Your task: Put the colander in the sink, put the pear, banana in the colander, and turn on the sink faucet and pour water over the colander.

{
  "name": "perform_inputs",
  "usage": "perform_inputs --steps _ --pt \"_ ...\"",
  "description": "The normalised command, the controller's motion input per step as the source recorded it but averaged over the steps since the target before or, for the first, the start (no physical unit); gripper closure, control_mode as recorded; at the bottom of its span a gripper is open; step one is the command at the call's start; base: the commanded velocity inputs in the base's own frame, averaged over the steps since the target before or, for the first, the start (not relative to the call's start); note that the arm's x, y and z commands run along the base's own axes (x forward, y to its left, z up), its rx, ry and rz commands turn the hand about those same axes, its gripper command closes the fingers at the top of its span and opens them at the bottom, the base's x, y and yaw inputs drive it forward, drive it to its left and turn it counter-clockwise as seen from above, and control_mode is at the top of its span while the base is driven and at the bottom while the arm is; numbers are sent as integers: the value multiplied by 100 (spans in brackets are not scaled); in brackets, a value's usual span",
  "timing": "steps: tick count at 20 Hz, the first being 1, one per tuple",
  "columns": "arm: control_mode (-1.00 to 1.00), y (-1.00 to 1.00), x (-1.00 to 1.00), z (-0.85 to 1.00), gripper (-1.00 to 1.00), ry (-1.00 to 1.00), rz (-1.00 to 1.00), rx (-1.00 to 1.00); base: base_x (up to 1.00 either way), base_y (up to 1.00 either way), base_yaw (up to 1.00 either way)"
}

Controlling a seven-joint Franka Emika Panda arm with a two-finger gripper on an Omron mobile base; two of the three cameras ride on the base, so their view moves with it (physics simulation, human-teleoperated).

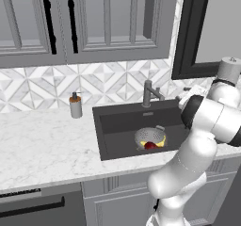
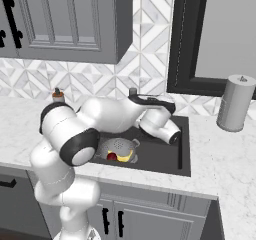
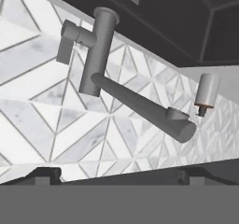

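From the left base camera, the white arm is closest to me, rising at the lower right and bending over the right end of the sink. Past it I see the colander sitting in the basin, with the pear and the banana inside it. The sink faucet stands at the far edge of the basin, and the soap dispenser sits on the counter to the left. From the right base camera, the arm's elbow is nearest; beyond it the colander holds the pear and banana, and a grey canister stands far right. On the hand camera, the faucet fills my view against the tiled wall, rolled over, spout angled away; the gripper's fingertips sit low in frame, and they are wide apart.
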Motion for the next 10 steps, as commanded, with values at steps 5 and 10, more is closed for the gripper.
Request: perform_inputs --steps 5,10 --pt "-100 3 23 -3 -100 0 -9 6 0 0 0" --pt "-100 0 13 -24 -100 0 -2 9 0 0 0"
